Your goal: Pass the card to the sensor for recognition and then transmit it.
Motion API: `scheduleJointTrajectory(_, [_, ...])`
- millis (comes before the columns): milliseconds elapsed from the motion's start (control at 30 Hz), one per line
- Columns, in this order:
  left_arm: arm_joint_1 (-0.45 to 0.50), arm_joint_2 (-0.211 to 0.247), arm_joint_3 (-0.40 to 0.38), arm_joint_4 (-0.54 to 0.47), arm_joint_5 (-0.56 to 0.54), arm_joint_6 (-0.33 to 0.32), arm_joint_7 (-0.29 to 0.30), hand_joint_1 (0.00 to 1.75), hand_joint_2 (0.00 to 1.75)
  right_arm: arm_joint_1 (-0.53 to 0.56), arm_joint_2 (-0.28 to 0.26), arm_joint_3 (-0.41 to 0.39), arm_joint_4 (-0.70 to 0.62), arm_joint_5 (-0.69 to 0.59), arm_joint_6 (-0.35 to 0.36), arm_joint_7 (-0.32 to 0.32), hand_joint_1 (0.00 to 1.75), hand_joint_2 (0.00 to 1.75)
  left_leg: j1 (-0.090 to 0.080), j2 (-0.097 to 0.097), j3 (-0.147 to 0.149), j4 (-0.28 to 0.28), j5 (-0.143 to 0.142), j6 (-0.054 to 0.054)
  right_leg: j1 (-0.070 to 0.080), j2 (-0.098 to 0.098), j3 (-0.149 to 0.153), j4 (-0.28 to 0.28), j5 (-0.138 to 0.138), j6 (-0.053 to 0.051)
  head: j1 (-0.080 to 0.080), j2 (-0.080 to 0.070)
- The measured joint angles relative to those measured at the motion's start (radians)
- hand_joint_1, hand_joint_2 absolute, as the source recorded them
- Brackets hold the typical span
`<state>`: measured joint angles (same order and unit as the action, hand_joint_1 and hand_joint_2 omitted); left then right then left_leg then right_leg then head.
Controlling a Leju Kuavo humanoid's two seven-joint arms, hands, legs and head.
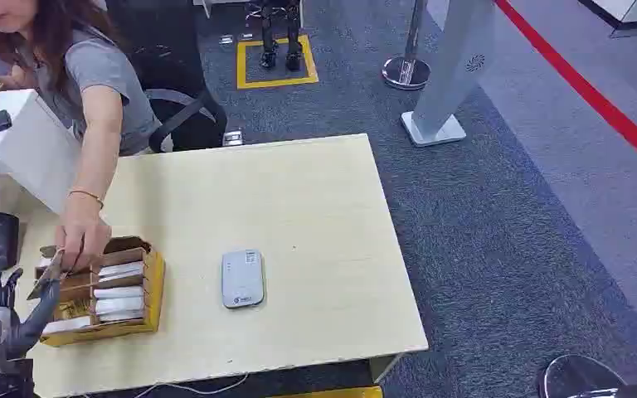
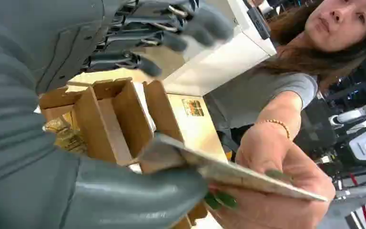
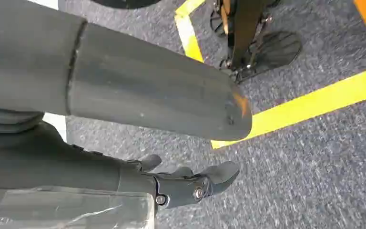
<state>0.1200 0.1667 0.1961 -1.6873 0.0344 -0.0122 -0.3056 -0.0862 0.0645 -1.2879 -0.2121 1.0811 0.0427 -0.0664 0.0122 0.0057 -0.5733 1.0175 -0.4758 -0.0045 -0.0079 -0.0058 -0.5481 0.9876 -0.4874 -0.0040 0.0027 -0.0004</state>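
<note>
Grey-thumbed, the left hand (image 2: 124, 191) touched one end of the card (image 2: 228, 172), its long axis running away from the hand into a person's hand (image 2: 271, 191) at the far end. Beyond lay the cardboard organiser (image 1: 124, 290); the sensor (image 1: 242, 278) sat farther off. Right hand (image 3: 190, 183) hung with fingers loosely apart, holding nothing.

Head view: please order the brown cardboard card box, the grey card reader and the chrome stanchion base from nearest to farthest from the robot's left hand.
1. Brown cardboard card box: just beside the left hand, at the table's near left.
2. Grey card reader: flat on the table's middle, farther right.
3. Chrome stanchion base: on the carpet beyond the table's far edge.
</note>
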Motion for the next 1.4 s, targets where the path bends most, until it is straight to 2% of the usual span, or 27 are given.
scheduleJointTrajectory(800, [-0.007,-0.006,-0.004,0.014,-0.002,0.030,0.000,1.75,1.75,-0.001,0.000,0.000,0.000,0.005,-0.019,0.002,0.00,0.00,0.000,0.000,0.000,0.000,0.000,0.000,0.000,0.000,0.000,0.000,0.000,0.000,0.000,0.000])
scheduleJointTrajectory(1100, [-0.024,-0.007,-0.044,0.015,-0.146,0.120,-0.023,1.75,1.75,-0.001,0.000,0.000,0.000,0.005,-0.019,0.001,0.00,0.00,0.000,0.000,0.000,0.000,0.000,0.000,0.000,0.000,0.000,0.000,0.000,0.000,0.000,0.000])
scheduleJointTrajectory(1400, [-0.047,-0.006,-0.122,0.006,-0.220,0.152,-0.023,1.75,1.75,-0.001,0.000,0.000,0.000,0.006,-0.018,-0.003,0.00,0.00,0.000,0.000,0.000,0.000,0.000,0.000,0.000,0.000,0.000,0.000,0.000,0.000,0.000,0.000])
